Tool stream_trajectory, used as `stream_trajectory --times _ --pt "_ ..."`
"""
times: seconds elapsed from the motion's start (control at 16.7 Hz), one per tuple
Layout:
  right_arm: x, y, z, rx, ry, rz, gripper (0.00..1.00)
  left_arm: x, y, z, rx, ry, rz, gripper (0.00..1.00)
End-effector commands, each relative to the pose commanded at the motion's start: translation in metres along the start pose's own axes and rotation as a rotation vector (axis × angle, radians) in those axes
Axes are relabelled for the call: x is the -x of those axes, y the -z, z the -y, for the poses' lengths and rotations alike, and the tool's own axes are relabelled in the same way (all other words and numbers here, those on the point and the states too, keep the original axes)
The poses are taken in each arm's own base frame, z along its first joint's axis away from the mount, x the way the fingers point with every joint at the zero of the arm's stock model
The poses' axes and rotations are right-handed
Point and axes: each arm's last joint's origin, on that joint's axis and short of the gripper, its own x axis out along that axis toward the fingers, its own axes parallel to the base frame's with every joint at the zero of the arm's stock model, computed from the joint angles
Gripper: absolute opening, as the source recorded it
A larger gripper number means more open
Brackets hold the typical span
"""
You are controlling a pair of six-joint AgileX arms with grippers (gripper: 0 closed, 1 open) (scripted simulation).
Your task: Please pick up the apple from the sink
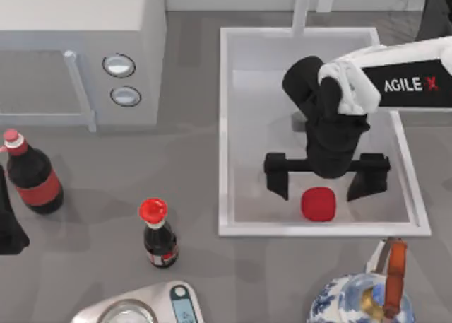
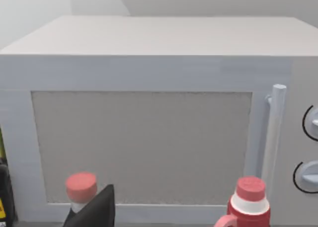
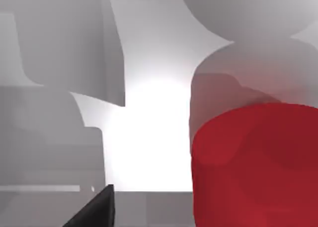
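Note:
The apple [image 1: 318,203], a smooth bright-red blob, lies on the pale grey bottom of the sink [image 1: 224,125], close to its front wall. My right gripper [image 1: 319,189] hangs inside the basin, open wide, one black finger on each side of the apple and a little behind it, not touching it. In the right wrist view the apple [image 3: 256,167] looms large and close, with one dark fingertip [image 3: 94,209] well apart from it. My left gripper [image 1: 8,231] stays parked at the table's left edge.
A white microwave [image 1: 78,40] stands at the back left. Two dark red-capped bottles [image 1: 32,174] [image 1: 159,235] stand left of the sink. A kitchen scale [image 1: 141,309] and a blue-patterned teapot [image 1: 360,295] sit at the front edge. The faucet post [image 1: 302,8] rises behind the basin.

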Motion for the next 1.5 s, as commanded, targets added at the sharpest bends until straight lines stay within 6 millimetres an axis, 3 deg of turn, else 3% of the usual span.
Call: stream_trajectory --times 0.24,0.54,1.32,1.5 --pt "-0.055 0.007 0.003 0.001 0.003 -0.006 1.00 0.000 0.000 0.000 0.000 0.000 0.000 1.00" --pt "-0.063 0.009 0.004 0.001 0.007 -0.012 1.00 0.000 0.000 0.000 0.000 0.000 0.000 1.00" --pt "-0.063 0.009 0.004 0.001 0.007 -0.012 0.02 0.000 0.000 0.000 0.000 0.000 0.000 1.00" --pt "-0.063 0.009 0.004 0.001 0.007 -0.012 0.00 0.000 0.000 0.000 0.000 0.000 0.000 1.00"
